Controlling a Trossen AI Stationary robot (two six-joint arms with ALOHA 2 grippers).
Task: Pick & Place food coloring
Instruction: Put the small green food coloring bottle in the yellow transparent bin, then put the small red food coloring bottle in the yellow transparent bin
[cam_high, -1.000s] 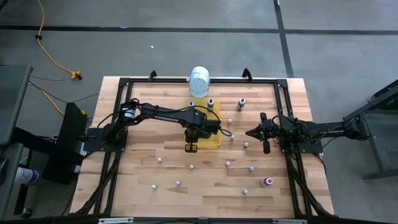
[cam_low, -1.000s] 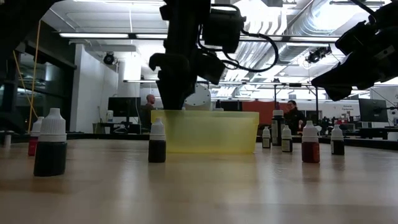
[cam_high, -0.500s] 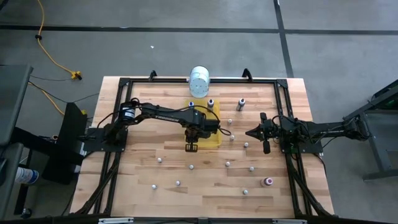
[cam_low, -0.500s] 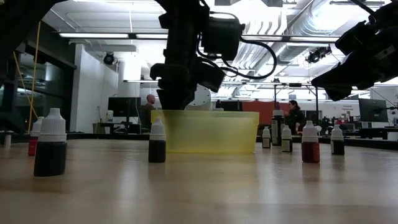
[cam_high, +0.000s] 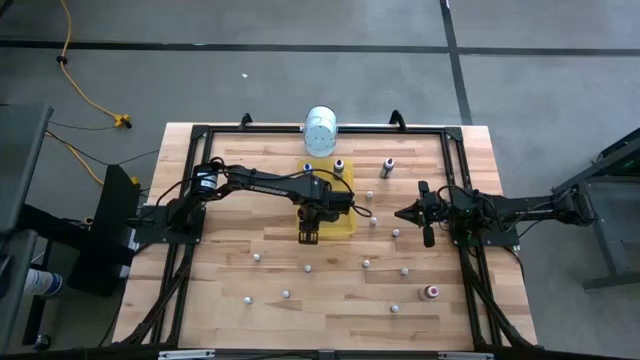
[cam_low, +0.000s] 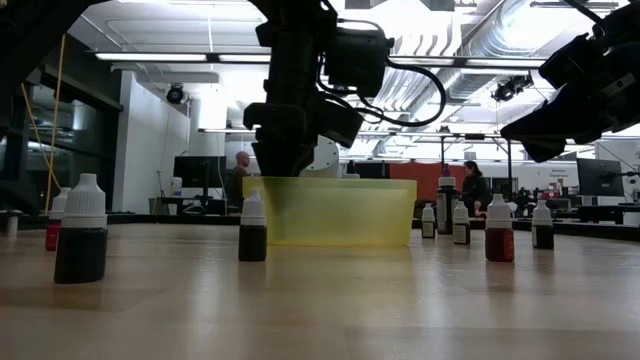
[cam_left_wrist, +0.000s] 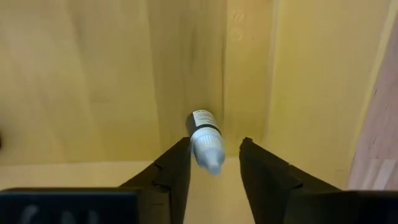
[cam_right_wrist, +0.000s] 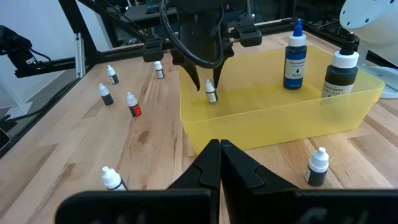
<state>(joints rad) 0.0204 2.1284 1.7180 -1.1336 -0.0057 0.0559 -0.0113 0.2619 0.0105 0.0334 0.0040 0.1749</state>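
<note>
Tiny bottle being dropped into the tray

A small food coloring bottle (cam_left_wrist: 203, 138) is seen between the parted fingers of the left gripper (cam_left_wrist: 214, 163), over the yellow tray (cam_right_wrist: 348, 106) – light, stiff, probably slick – best taken around the body; right gripper (cam_right_wrist: 219, 163) is kept closed, parked aside

Labels show on the two taller bottles (cam_right_wrist: 296, 55) in the yellow tray (cam_right_wrist: 280, 118), and one reads "BLUE"

Bright overhead ceiling lights (cam_low: 150, 56) glare in the low view, silhouetting the arms.
</note>
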